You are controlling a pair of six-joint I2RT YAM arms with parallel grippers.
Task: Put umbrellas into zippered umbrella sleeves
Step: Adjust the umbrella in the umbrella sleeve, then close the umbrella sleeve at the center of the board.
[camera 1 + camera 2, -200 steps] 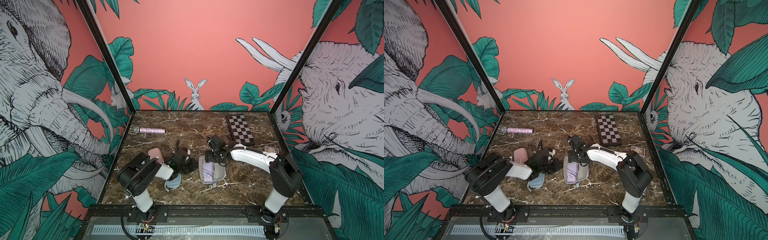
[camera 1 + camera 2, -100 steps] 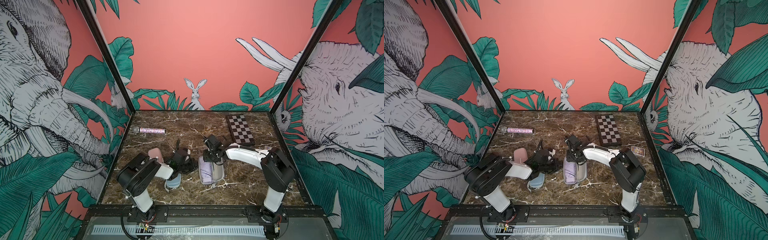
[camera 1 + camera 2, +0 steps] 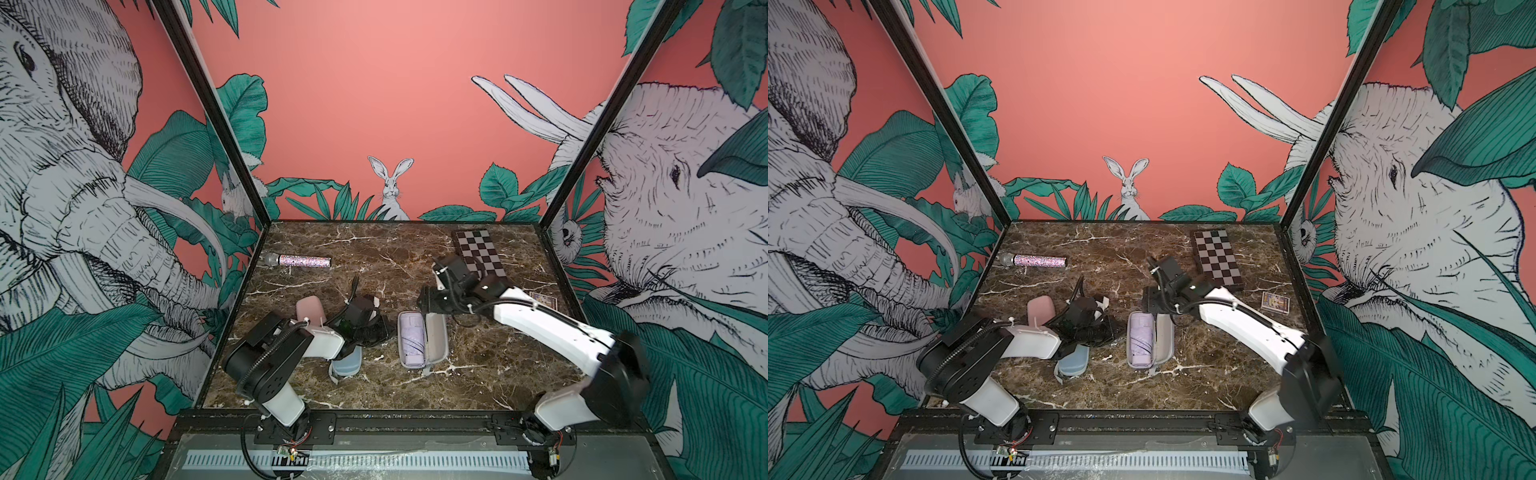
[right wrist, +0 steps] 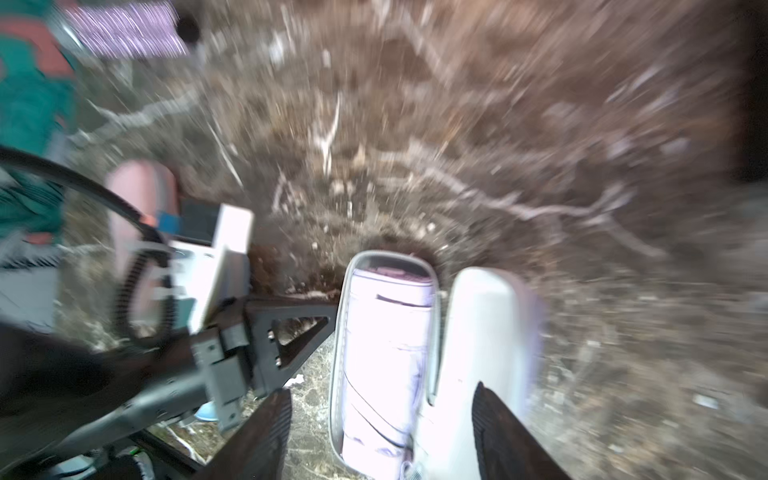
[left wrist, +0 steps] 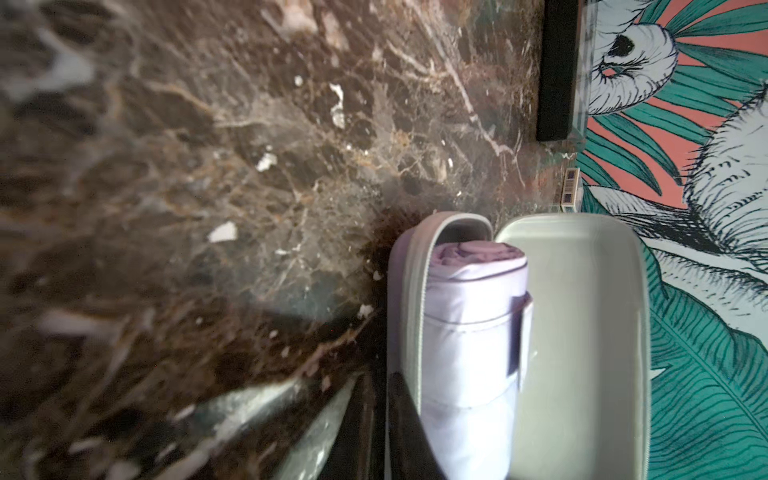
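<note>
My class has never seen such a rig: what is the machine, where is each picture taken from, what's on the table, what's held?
Two robot arms stand at a marble table's front, each ending in a two-finger gripper. Both top views look down from one camera head; the other two come from wrist cameras. A lilac umbrella lies in its open zip case; a pink case and a blue case lie near the left arm. Also: glittery microphone, checkered board, small box. The right gripper hangs open by the umbrella's case, holding nothing; the left gripper's grip is unclear.
</note>
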